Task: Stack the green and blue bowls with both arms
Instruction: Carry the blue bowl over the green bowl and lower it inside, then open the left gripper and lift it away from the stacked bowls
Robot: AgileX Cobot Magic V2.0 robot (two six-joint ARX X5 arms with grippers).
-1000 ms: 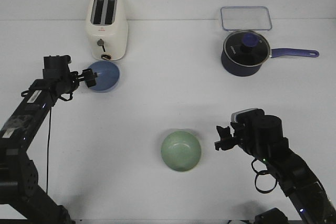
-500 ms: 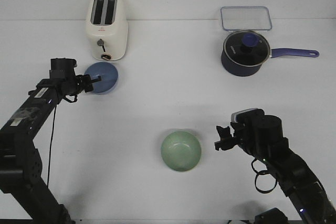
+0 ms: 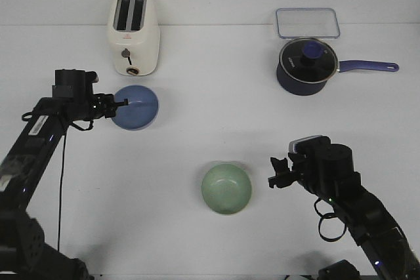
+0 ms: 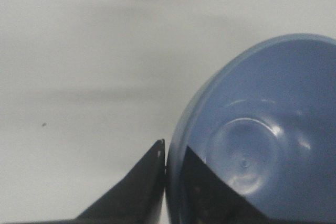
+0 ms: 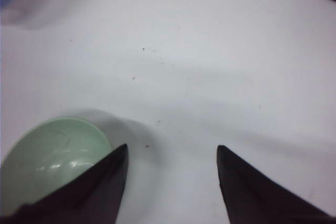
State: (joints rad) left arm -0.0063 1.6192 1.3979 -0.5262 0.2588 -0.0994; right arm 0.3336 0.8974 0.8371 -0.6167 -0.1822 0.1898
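The left pincer [image 3: 120, 102] is gripping the rim of the blue bowl [image 3: 135, 107], just in front of the toaster [image 3: 132, 33] on the bench [image 3: 210, 129]. The green bowl [image 3: 226, 189] is sitting near the middle front. Just right of it, the right pincer [image 3: 275, 173] is hanging released.

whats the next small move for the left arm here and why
Probably carry the blue bowl toward the green bowl. The left tool is shut on the blue bowl's rim, one finger inside and one outside, so the grasp looks made. The green bowl sits apart, nearer the robot, with the open right tool beside it, not touching.
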